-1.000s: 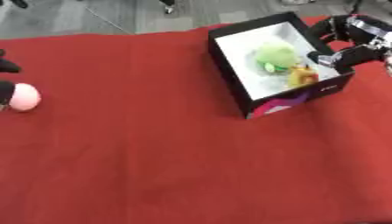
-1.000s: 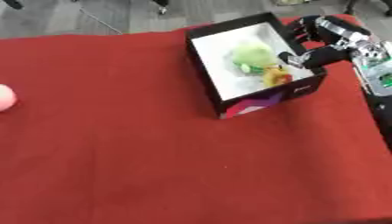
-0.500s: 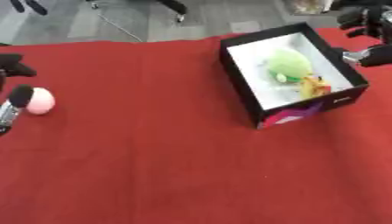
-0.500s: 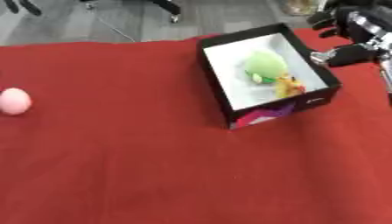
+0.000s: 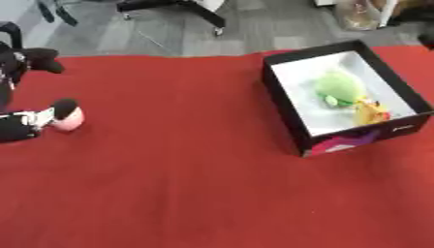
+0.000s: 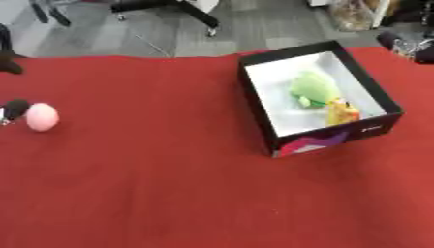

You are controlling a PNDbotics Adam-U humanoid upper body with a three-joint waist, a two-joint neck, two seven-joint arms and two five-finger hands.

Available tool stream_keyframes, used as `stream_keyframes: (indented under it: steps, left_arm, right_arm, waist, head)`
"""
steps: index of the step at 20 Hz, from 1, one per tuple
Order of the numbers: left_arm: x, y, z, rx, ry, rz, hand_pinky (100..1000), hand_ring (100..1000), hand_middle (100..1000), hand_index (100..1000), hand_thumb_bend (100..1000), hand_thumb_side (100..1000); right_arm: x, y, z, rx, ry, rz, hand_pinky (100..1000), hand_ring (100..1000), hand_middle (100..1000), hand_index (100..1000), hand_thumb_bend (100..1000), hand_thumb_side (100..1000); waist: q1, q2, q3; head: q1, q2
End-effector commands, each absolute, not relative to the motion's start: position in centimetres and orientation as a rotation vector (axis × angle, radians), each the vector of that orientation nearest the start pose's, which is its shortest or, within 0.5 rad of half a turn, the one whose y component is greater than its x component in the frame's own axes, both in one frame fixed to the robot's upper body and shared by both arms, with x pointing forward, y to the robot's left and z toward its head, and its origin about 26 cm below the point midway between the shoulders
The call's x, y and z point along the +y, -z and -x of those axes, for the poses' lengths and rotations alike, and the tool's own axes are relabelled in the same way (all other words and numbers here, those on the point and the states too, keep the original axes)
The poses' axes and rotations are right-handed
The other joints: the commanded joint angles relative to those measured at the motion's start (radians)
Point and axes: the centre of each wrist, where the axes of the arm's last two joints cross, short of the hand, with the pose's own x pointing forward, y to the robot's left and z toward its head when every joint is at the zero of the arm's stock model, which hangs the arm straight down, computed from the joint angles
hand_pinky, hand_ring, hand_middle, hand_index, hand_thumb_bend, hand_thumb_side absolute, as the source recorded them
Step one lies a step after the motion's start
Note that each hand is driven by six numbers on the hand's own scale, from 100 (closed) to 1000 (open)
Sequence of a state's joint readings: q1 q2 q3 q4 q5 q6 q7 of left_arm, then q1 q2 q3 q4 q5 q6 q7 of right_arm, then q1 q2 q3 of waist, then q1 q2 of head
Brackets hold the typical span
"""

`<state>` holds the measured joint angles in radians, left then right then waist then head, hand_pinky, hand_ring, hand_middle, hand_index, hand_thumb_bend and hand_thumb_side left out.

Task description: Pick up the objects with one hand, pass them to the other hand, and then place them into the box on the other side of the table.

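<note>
The left hand point(image 5: 34, 121) is hovering at the left edge of the red worktop point(image 5: 186, 184), well above the pink ball point(image 6: 41, 116), with one dark fingertip covering part of the ball in the left eye view. The fingers are not yet curling round it or resting on it; most of the hand is cut off by the frame. The ball is lying on the cloth, well apart from the black box point(image 5: 286, 110) on the far right, where a green toy point(image 5: 339, 87) and a yellow toy point(image 5: 369, 112) are already lying.

To do this pick-up well, the fingers should be wrapping under the ball, since it looks ready to roll away at a nudge.

The left eye view is showing the left hand's white-marked palm and wrist. The right eye view is showing that fingertip and another dark finger above it, but it is catching the right hand point(image 6: 407, 44) at the upper right edge, past the box, its fingers too unclear to read.
</note>
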<state>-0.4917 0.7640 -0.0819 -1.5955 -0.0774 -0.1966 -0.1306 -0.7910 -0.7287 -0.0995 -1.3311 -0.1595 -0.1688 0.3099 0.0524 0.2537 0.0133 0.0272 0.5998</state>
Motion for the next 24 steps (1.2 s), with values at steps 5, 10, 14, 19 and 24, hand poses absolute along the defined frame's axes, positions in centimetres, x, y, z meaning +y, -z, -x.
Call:
stream_keyframes:
  steps: [5,10,14,19,24]
  left_arm:
    - [38.0,-24.9,-38.0,-1.773,1.223,-0.667,1000,779,698,853,690,366]
    - [39.9,-25.6,-39.5,-1.586,1.269,-0.696,1000,795,717,840,704,338]
    - [41.4,-25.4,-40.4,-1.491,1.244,-0.720,1000,806,732,824,688,275]
    - [43.0,-24.1,-41.3,-1.413,1.152,-0.722,1000,808,737,833,672,265]
    - [43.9,-23.1,-41.5,-1.382,1.082,-0.760,1000,810,740,840,659,260]
  right_arm:
    - [-38.5,-32.9,-38.7,-2.279,-0.679,0.375,858,893,880,802,470,100]
    - [-38.3,-33.0,-38.6,-2.279,-0.676,0.377,855,888,876,800,464,100]
    - [-38.3,-33.0,-38.6,-2.276,-0.677,0.384,854,884,873,798,457,100]
    - [-38.3,-32.9,-38.6,-2.271,-0.678,0.395,853,876,867,794,451,100]
    - [-38.5,-32.9,-38.5,-2.267,-0.673,0.405,852,872,865,792,451,100]
  waist:
    - [0.008,-0.014,-0.012]
    - [0.012,-0.011,-0.019]
    - [0.014,-0.006,-0.026]
    - [0.017,0.002,-0.032]
    - [0.020,0.010,-0.036]
  head:
    - [0.004,-0.011]
    - [0.007,-0.013]
    - [0.015,-0.021]
    - [0.029,-0.038]
    - [0.035,-0.049]
